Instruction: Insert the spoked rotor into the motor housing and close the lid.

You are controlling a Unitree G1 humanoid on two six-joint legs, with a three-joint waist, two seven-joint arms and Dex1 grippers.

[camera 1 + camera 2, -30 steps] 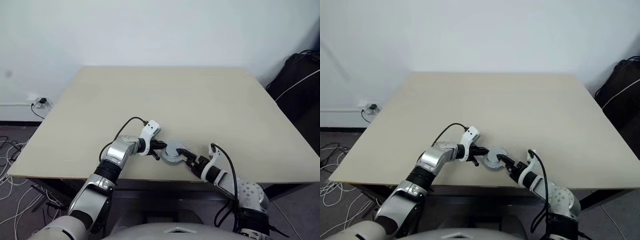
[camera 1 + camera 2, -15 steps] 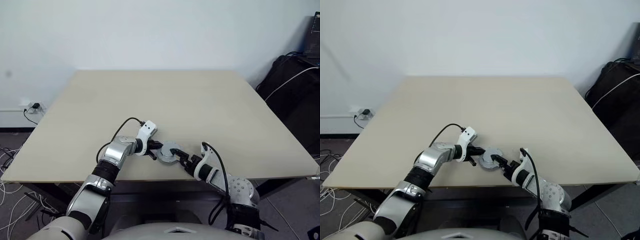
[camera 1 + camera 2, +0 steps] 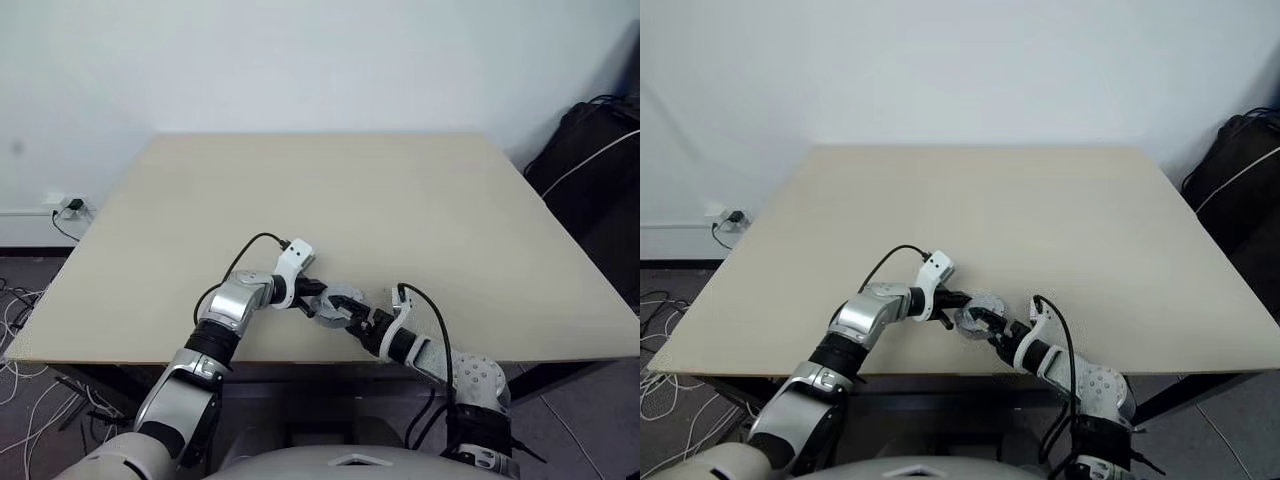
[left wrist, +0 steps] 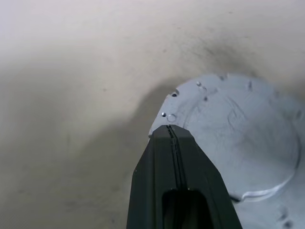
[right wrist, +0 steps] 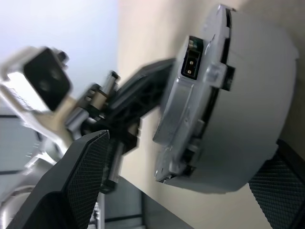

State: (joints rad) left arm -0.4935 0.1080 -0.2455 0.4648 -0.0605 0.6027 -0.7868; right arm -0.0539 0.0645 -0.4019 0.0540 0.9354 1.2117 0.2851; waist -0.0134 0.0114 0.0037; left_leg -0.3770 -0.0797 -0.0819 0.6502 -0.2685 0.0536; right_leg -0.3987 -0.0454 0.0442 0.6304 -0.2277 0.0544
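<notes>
Lower centre, near surface edge | lid (image 3: 338,303): rigid, smooth metal, likely slippery; grip at rim | left gripper (image 3: 312,301) closed, tips at rim | right gripper (image 3: 348,316) spread around it.

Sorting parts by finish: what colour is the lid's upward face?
Plain grey lid, clearest in the left wrist view.

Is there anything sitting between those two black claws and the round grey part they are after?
Nothing visible stands in the way. The grey round assembly lies on the table, with the shut left gripper right at its rim and the right gripper reaching over it, its fingers spread either side of the disc.
</notes>
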